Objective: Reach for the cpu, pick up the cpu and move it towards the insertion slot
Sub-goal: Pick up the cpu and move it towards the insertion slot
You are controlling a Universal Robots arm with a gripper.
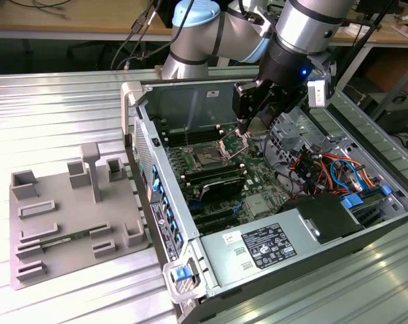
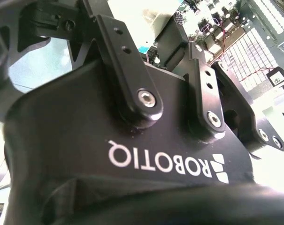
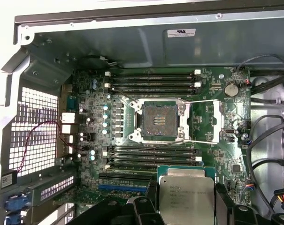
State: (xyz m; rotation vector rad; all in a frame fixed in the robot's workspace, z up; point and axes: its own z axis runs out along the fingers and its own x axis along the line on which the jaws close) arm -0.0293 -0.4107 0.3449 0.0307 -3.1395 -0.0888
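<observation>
The hand (image 3: 186, 199) is closed on the cpu (image 3: 186, 193) — in the first wrist view the black fingers (image 3: 149, 206) press against two opposite edges of the chip, whose silvery top faces the camera. In the exterior view the hand (image 1: 247, 131) hangs inside the open computer case (image 1: 365, 155), fingers pointing down, just above the green board. The second wrist view looks along the hand's black body (image 2: 132, 159) and its linkage bars from close up.

One cpu shows, and one insertion slot (image 3: 158, 119): a dark square socket with a silver frame, its hinged bracket swung open to one side. The held cpu is near the slot but not over it; a bank of memory slots (image 3: 153, 157) lies between them. There are two such banks, one on each side of the socket — the other (image 3: 153, 80) runs along its far side.

One arm (image 1: 217, 34) reaches in from the far side of the case, its wrist turned steeply downward. On the ribbed metal table (image 1: 55, 108) to the exterior view's left sits one grey tray (image 1: 69, 223) bearing several grey frames.
</observation>
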